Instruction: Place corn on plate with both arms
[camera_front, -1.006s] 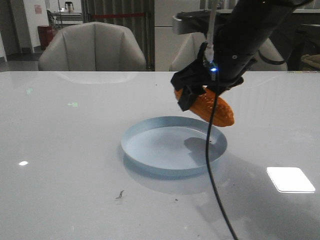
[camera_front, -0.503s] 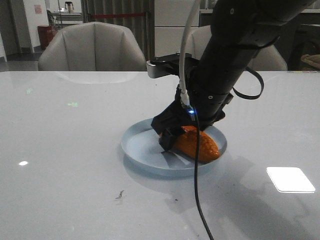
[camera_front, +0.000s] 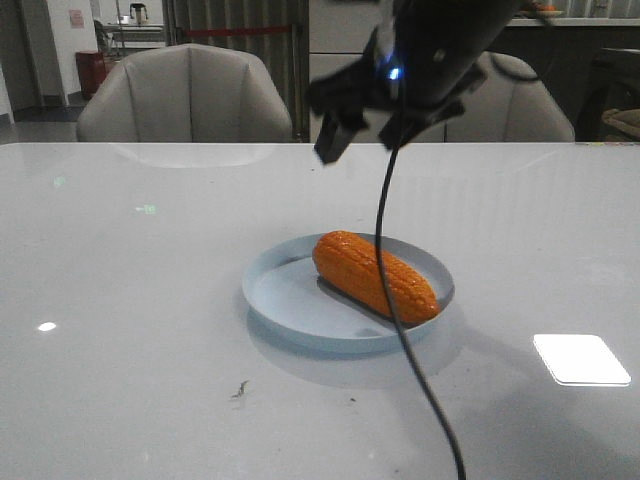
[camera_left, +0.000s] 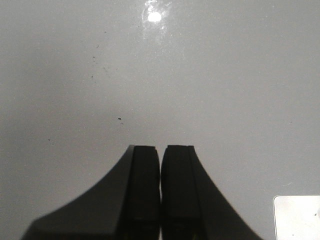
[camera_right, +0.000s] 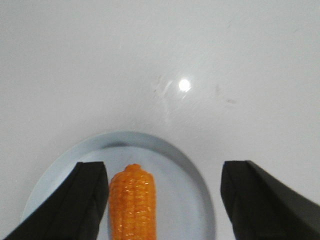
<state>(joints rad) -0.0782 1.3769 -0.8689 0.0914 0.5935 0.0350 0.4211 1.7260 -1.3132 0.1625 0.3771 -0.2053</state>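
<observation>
The corn lies on its side inside the plate, set diagonally, one end near the far rim and the other close to the right rim; it sits right of the plate's middle, with bare plate floor open to its left and front; the plate stands on the pale desk, with clear surface on every side and a white rectangular panel off to the right. The right gripper hangs well above the plate, its jaws released and spread wide, holding nothing; in the right wrist view the two dark fingers flank the corn from above, the lower part of the cob cut off by the frame edge. A black cable drops from the arm across the corn and hides a strip of it. The left gripper shows only in its own wrist view, jaws clenched together on nothing, over bare desk; its place relative to the plate cannot be told.
</observation>
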